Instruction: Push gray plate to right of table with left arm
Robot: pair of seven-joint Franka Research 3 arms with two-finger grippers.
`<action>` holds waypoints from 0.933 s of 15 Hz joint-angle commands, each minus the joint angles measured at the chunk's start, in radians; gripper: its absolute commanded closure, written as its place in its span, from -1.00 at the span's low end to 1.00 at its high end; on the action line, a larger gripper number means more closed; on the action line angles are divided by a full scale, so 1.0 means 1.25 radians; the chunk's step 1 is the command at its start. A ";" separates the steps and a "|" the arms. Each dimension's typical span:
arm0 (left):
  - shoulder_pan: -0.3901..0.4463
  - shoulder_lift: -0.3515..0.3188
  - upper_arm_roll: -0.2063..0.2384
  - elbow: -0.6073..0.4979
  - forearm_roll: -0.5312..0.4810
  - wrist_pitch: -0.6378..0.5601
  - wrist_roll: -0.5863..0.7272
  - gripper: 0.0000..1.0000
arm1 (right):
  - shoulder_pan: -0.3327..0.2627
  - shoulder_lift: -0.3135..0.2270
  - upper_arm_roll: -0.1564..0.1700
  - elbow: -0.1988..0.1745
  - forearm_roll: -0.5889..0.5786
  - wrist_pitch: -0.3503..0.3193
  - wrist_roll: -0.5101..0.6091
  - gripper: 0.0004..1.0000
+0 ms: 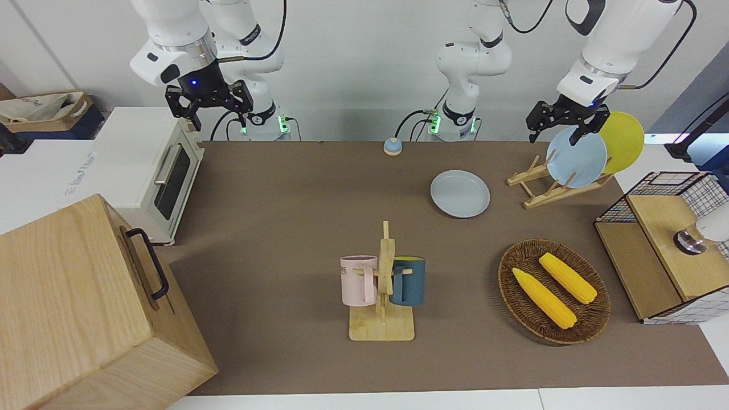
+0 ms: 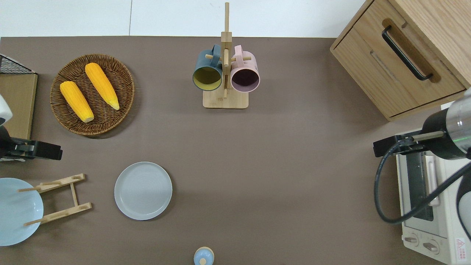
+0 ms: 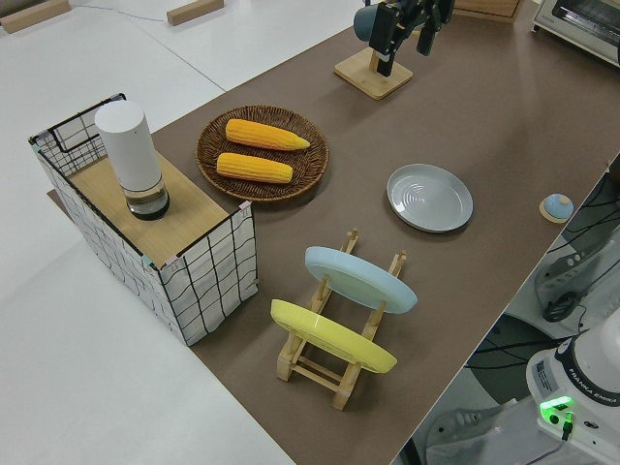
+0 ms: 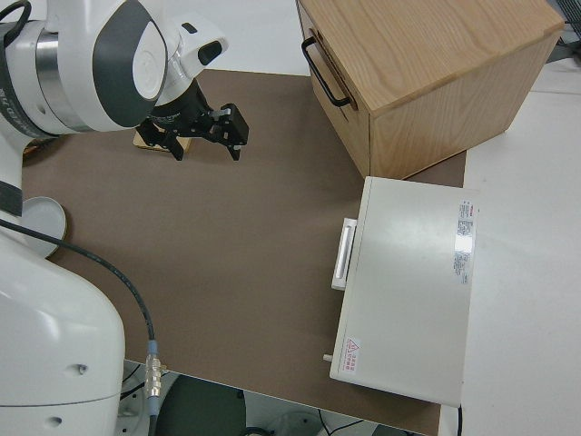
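Round pale gray-blue plate (image 2: 143, 190) is lying flat on brown-matted table (image 2: 279, 165), toward the left arm's end, nearer the robots' edge. Left claw (image 1: 561, 126) is hanging spread open, touching nothing; right arm is sitting parked.

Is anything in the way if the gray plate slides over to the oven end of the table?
Nothing I can see. Bare brown table lies between the gray plate and the toaster oven.
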 commanded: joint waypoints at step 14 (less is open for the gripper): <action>0.001 -0.009 0.004 -0.035 -0.034 -0.034 -0.061 -0.98 | -0.009 -0.006 0.004 0.001 0.006 -0.010 -0.002 -0.97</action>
